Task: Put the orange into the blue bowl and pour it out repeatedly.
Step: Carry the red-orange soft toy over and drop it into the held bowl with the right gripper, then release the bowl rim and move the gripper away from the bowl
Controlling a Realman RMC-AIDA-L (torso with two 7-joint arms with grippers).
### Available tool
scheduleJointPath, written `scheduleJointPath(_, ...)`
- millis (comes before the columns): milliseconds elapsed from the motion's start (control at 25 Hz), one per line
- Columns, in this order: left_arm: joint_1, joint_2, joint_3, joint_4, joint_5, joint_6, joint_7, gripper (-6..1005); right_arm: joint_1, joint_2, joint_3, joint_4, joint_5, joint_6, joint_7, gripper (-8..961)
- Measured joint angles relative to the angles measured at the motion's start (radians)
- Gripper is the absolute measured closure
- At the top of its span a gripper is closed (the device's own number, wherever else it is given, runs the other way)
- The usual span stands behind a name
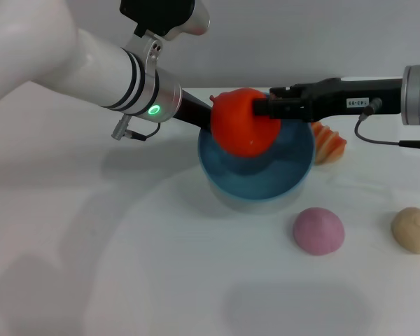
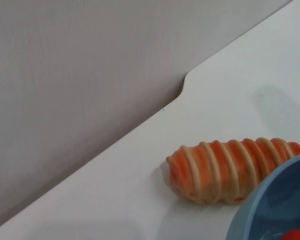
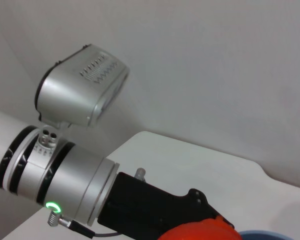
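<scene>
The red-orange, lumpy orange (image 1: pixel 243 127) hangs just above the light-blue bowl (image 1: pixel 297 171), over its left half. My right gripper (image 1: pixel 264 106) reaches in from the right and is partly open at the orange's upper right side. My left gripper (image 1: pixel 194 112) comes from the left and ends at the bowl's left rim, where the orange hides its tip. The left wrist view shows a stretch of the bowl's rim (image 2: pixel 272 197) and a sliver of the orange (image 2: pixel 297 235). In the right wrist view the orange's top (image 3: pixel 200 232) shows in front of the left gripper (image 3: pixel 155 205).
A striped orange-and-cream bread loaf (image 1: pixel 330 143) (image 2: pixel 230 170) lies right behind the bowl on its right. A pink ball (image 1: pixel 318 231) and a beige lump (image 1: pixel 414 229) sit on the white table (image 1: pixel 126 266) in front right. A grey wall stands behind the table.
</scene>
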Motion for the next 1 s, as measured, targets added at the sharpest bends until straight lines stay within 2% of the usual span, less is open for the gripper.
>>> scheduleJointPath(200, 0.000, 0.000, 0.000, -0.001, 0.001, -0.007, 0.001, 1000, 0.007, -0.006, 0.000, 0.003, -0.061, -0.001, 0.062, 394)
scheduleJointPath(360, 0.000, 0.000, 0.000, -0.012, 0.004, -0.014, 0.002, 999, 0.046, -0.031, -0.006, -0.032, -0.210, -0.027, 0.201, 394)
scheduleJointPath(440, 0.000, 0.000, 0.000, -0.013, 0.004, -0.016, 0.002, 999, 0.062, -0.037, -0.009, -0.053, -0.250, -0.049, 0.232, 394)
scheduleJointPath(680, 0.001, 0.000, 0.000, -0.017, 0.004, -0.019, 0.002, 999, 0.128, -0.038, -0.011, -0.082, -0.376, -0.102, 0.297, 394)
scheduleJointPath(720, 0.001, 0.000, 0.000, -0.017, 0.004, -0.020, 0.002, 999, 0.135, -0.038, -0.011, -0.085, -0.394, -0.102, 0.308, 394)
scheduleJointPath(760, 0.001, 0.000, 0.000, -0.021, 0.004, -0.021, 0.002, 999, 0.129, -0.023, -0.005, -0.115, -0.410, -0.097, 0.311, 394)
scheduleJointPath(840, 0.001, 0.000, 0.000, -0.023, 0.004, -0.023, 0.002, 999, 0.126, -0.020, -0.003, -0.121, -0.410, -0.096, 0.310, 395)
scheduleJointPath(920, 0.001, 0.000, 0.001, -0.026, 0.004, -0.024, 0.002, 999, 0.093, -0.002, 0.008, -0.188, -0.384, -0.078, 0.291, 395)
scheduleJointPath(1000, 0.001, 0.000, 0.002, -0.026, 0.004, -0.024, 0.003, 999, 0.053, 0.004, 0.013, -0.251, -0.311, -0.068, 0.262, 395)
